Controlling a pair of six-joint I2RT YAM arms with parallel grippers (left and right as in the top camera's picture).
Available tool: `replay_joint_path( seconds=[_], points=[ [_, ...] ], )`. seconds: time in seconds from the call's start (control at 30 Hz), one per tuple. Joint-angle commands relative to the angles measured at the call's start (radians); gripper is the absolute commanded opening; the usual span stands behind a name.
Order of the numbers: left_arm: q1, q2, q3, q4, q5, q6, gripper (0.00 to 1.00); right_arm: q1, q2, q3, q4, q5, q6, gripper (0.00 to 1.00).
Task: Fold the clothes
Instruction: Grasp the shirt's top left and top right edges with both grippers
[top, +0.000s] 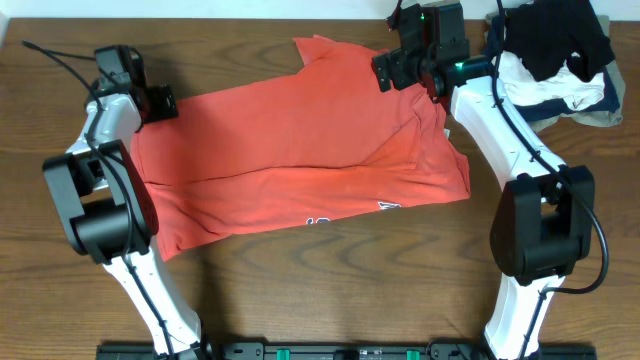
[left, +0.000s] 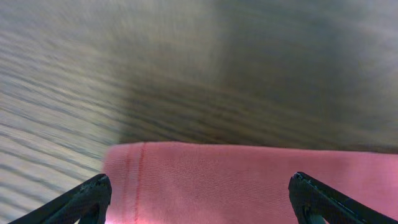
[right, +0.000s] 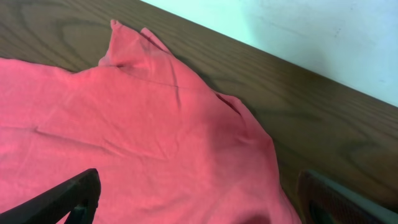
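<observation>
The coral T-shirt (top: 300, 150) lies half-folded on the surface (top: 300, 290), its edge just ahead of the left hand (top: 165, 104), its sleeve under the right hand (top: 392, 70). Both hands are spread, holding nothing. Next, I'd say: pinch edges, fold again.

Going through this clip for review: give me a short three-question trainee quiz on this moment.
1. True or false: the left gripper is shut on the coral-red T-shirt.
2. Where is the heap of garments? A: at the far edge of the table, beside the right arm. B: beside the left arm. C: on top of the T-shirt.
3. In the left wrist view, which part of the T-shirt lies between the fingers?

Key: 1 false, the fingers stand wide apart; 2 A; 3 a stitched hem at the corner of the cloth.
</observation>
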Motion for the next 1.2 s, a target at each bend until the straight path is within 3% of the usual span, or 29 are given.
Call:
replay_joint_path(
  seconds=[0.0, 0.1, 0.37, 0.47, 0.53, 0.63, 0.83, 1.03, 1.17],
  points=[
    [0.015, 0.021, 0.014, 0.01, -0.046, 0.014, 0.92, -0.003, 0.005, 0.014, 0.0, 0.01, -0.015, 0.97],
    [0.028, 0.021, 0.014, 0.018, -0.045, 0.014, 0.91, -0.003, 0.005, 0.014, 0.001, 0.01, -0.015, 0.96],
    [0.045, 0.066, 0.001, 0.013, -0.045, 0.014, 0.78, 0.009, 0.005, 0.014, 0.045, 0.01, -0.009, 0.82],
    [0.044, 0.096, 0.0, 0.008, -0.038, 0.014, 0.71, 0.011, 0.005, 0.014, 0.071, 0.009, -0.002, 0.81],
    [0.043, 0.111, -0.001, 0.003, -0.023, 0.014, 0.64, 0.011, 0.005, 0.014, 0.083, 0.01, 0.006, 0.74],
    [0.04, 0.115, -0.001, -0.004, -0.015, 0.014, 0.5, 0.011, 0.005, 0.014, 0.096, 0.01, 0.013, 0.61],
    [0.04, 0.113, 0.0, -0.006, -0.016, 0.013, 0.07, 0.011, 0.009, 0.013, 0.184, 0.013, 0.039, 0.42],
    [0.04, 0.049, 0.0, -0.081, -0.016, 0.013, 0.06, 0.01, 0.096, 0.013, 0.349, 0.046, 0.05, 0.38],
    [0.039, -0.041, 0.0, -0.159, -0.016, 0.004, 0.06, 0.005, 0.187, 0.014, 0.428, 0.058, 0.061, 0.5]
  ],
)
